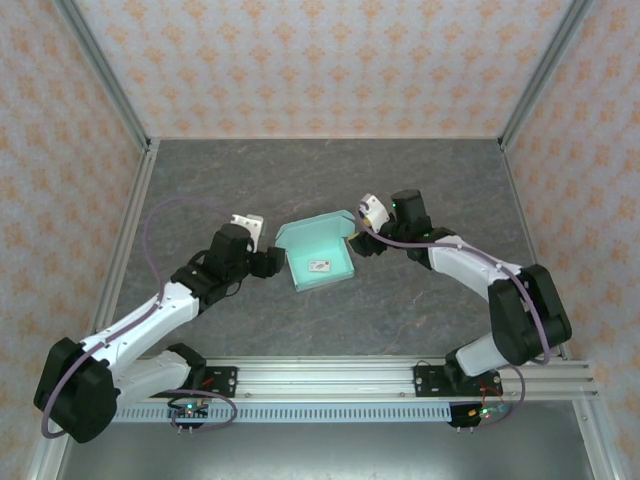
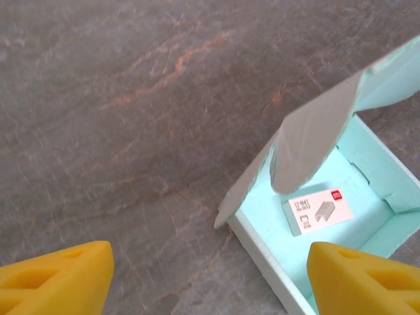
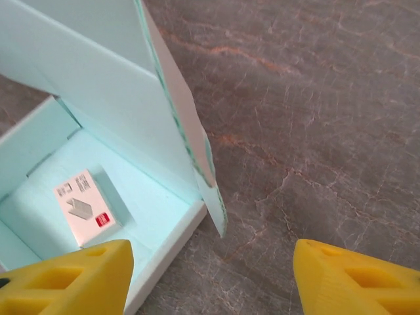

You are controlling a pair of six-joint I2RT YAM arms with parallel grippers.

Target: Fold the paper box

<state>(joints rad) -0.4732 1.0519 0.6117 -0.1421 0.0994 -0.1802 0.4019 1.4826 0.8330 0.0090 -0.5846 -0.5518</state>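
The paper box [image 1: 312, 240] is a pale mint tray lying mid-table with its lid flap [image 1: 318, 222] raised at the far side. A small white carton with a red mark [image 1: 320, 266] lies inside. My left gripper [image 1: 272, 262] is at the box's left wall, open. In the left wrist view its yellow fingers [image 2: 56, 279] straddle that wall [image 2: 262, 252], one outside and one over the inside. My right gripper [image 1: 362, 240] is at the box's right side, open. Its fingers [image 3: 357, 279] straddle the right wall [image 3: 174, 239] beside a hanging side flap [image 3: 197, 157].
The grey marbled table [image 1: 420, 180] is bare around the box. Wallpapered walls with metal posts [image 1: 120, 130] close it in on three sides. An aluminium rail [image 1: 330, 378] with the arm bases runs along the near edge.
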